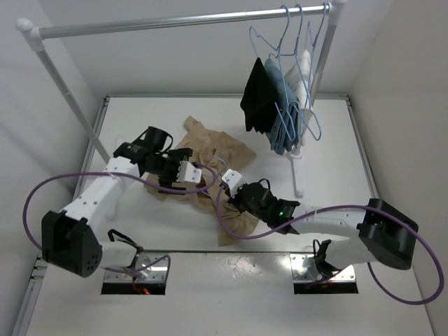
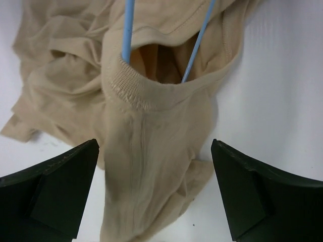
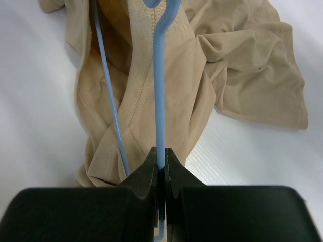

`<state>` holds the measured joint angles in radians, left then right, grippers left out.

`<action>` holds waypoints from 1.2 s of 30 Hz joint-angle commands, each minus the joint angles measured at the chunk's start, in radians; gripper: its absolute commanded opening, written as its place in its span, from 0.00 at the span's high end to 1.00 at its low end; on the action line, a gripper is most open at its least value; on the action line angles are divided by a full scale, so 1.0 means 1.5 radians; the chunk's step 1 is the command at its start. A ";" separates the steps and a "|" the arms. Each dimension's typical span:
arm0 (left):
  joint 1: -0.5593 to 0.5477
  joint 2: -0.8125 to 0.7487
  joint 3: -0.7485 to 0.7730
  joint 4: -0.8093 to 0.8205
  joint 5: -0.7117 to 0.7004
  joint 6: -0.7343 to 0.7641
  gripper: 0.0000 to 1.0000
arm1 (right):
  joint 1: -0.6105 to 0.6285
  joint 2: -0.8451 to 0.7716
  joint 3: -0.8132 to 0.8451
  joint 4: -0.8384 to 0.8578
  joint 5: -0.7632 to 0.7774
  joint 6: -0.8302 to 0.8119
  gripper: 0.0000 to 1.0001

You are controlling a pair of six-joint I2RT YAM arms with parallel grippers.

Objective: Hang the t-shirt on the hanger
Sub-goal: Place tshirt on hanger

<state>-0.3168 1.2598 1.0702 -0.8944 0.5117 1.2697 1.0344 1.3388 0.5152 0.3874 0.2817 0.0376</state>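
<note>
- Tan t-shirt (image 1: 227, 150) crumpled on bench (image 1: 329, 140); hanger (image 3: 159, 101) wires enter its collar;
- I see right hand (image 3: 160, 157) clamped on hanger;
- left hand (image 2: 154, 151) wide open, empty

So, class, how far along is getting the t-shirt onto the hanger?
Done: two wires of the hanger enter the neck of the t-shirt. In hand: the right tool is shut on a hanger wire; the left tool hangs open over the t-shirt. Left: the t-shirt lies crumpled on the table, not spread over the hanger.

I've got a plain tan t-shirt (image 1: 218, 150), a light-blue hanger (image 3: 159, 96), white table (image 1: 332, 147), purple cables (image 1: 70, 176), and a black garment (image 1: 256, 98) upper right.
</note>
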 commanded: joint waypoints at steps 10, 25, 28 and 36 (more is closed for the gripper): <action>-0.031 0.079 0.024 -0.021 0.111 0.098 0.60 | 0.018 -0.060 0.029 0.011 0.019 0.012 1.00; -0.074 0.036 0.034 -0.113 0.182 0.021 1.00 | 0.018 0.005 0.103 0.022 0.063 0.012 1.00; -0.050 0.029 0.022 -0.047 0.160 -0.090 1.00 | 0.010 -0.014 0.112 -0.013 0.109 0.058 0.89; -0.013 -0.035 -0.024 0.126 0.025 -0.311 1.00 | 0.003 -0.086 0.243 -0.279 0.235 0.206 0.09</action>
<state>-0.3519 1.2686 1.0607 -0.8055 0.5747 0.9424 1.0428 1.2633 0.7555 0.1013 0.5301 0.2131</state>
